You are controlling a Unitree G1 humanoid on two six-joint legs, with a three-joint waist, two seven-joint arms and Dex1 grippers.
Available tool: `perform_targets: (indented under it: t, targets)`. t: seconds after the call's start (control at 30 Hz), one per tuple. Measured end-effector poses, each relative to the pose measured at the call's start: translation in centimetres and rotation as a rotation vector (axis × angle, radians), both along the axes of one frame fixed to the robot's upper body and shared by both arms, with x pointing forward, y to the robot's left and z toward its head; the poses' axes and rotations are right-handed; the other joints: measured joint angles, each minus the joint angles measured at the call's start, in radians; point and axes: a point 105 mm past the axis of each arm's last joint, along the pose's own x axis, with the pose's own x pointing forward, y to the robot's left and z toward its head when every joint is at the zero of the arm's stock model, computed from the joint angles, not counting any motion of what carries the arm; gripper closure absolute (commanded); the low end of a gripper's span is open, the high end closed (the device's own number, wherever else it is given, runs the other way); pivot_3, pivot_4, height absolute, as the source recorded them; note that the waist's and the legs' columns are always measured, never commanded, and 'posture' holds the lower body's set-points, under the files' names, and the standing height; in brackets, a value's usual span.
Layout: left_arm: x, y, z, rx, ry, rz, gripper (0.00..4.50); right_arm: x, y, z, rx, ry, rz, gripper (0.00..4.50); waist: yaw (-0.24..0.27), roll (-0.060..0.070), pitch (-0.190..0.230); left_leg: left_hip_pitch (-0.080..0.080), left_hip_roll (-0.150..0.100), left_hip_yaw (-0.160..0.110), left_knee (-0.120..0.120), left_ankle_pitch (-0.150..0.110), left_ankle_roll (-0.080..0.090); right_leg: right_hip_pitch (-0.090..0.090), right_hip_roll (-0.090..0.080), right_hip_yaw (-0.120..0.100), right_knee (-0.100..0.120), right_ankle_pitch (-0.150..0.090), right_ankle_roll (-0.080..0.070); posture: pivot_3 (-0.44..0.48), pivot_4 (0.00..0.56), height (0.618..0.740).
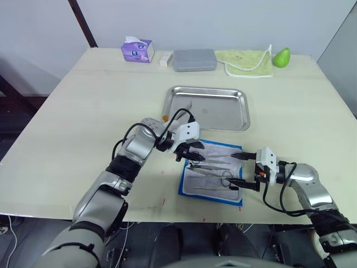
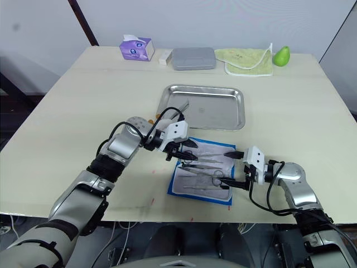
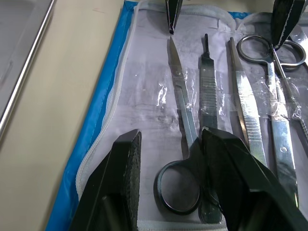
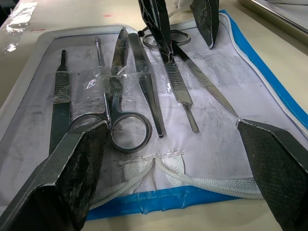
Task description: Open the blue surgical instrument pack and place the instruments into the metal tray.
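Trouble likely with the clear plastic over the instruments (image 4: 144, 91): could hold a tool back and drag the whole blue surgical instrument pack (image 1: 212, 173) along. Lying open near the table (image 1: 83, 111) front edge, just this side of the metal tray (image 1: 207, 107). Left gripper (image 3: 168, 163) spread wide over the ring of the scissors (image 3: 185, 139), not pinching yet. Right gripper (image 4: 175, 159) spread wide too, at the pack's other side, holding nothing. Might slip off smooth metal. Might grab two tools at once, packed so close.
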Motion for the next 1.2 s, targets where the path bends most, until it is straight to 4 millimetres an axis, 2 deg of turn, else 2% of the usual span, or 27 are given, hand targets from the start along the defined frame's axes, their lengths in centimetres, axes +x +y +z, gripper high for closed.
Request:
perform_targets:
  t: [0.07,0.1,0.7,1.2]
  targets:
    - [0.0,0.0,-0.1,0.002,0.009,0.004,4.28,0.0,0.0,0.0,0.0,0.0,-0.001,0.0,0.0,0.0,0.0,0.0,0.0,0.0,0.0,0.0,0.0,0.0,0.0,0.0,0.0,0.0,0.0,0.0,0.15,0.74]
    - [0.0,0.0,0.0,0.003,0.014,0.003,4.41,0.0,0.0,0.0,0.0,0.0,-0.001,0.0,0.0,0.0,0.0,0.0,0.0,0.0,0.0,0.0,0.0,0.0,0.0,0.0,0.0,0.0,0.0,0.0,0.15,0.74]
    - [0.2,-0.3,0.1,0.057,-0.024,-0.043,4.41,0.0,0.0,0.0,0.0,0.002,-0.004,0.0,0.0,0.001,-0.002,0.0,0.0,0.0,0.0,0.0,0.0,0.0,0.0,0.0,0.0,0.0,0.0,0.0,0.15,0.74]
    - [0.4,-0.2,1.3,0.174,0.023,-0.043,4.41,0.4,0.8,0.2,-0.045,0.006,0.016,0.0,-0.01,0.001,-0.002,0.001,0.001,0.0,0.0,0.0,0.0,0.0,0.001,0.0,0.0,0.0,0.0,0.0,0.15,0.74]
